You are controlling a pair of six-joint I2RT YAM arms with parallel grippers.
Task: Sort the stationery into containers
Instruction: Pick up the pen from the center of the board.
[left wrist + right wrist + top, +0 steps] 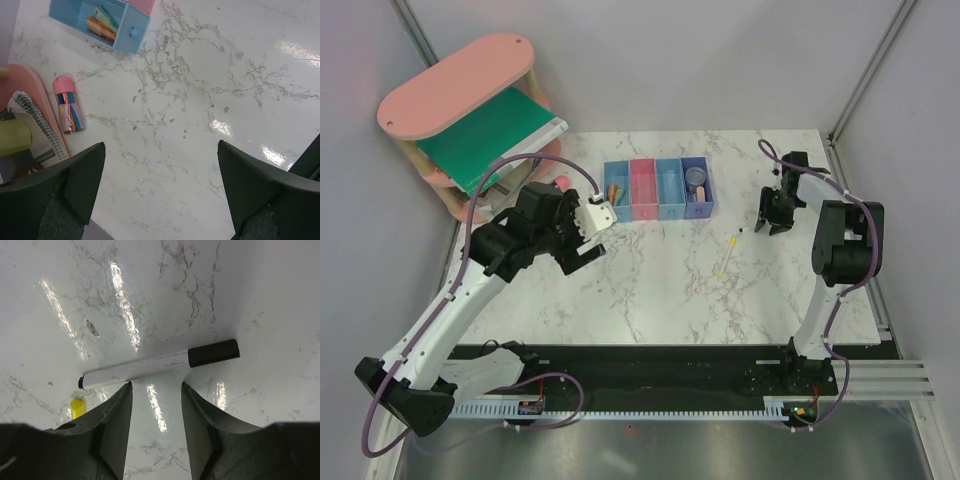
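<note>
The containers (660,190) are a joined row of four small bins at the back centre. The leftmost light blue bin (100,22) holds orange and mint-green pieces, and the dark blue one holds a grey disc (695,177). A pink stubby cylinder (67,105) lies on the table beside the shelf. My left gripper (161,145) hangs open over bare marble, right of that cylinder. My right gripper (156,385) is open, its tips just short of a white pen with a black cap (150,365) that lies crosswise on the table. A thin yellow stick (727,258) lies left of it.
A pink oval-topped shelf (455,85) with a green book (490,135) stands at the back left, close to my left arm. The table's right edge (865,290) runs beside the right arm.
</note>
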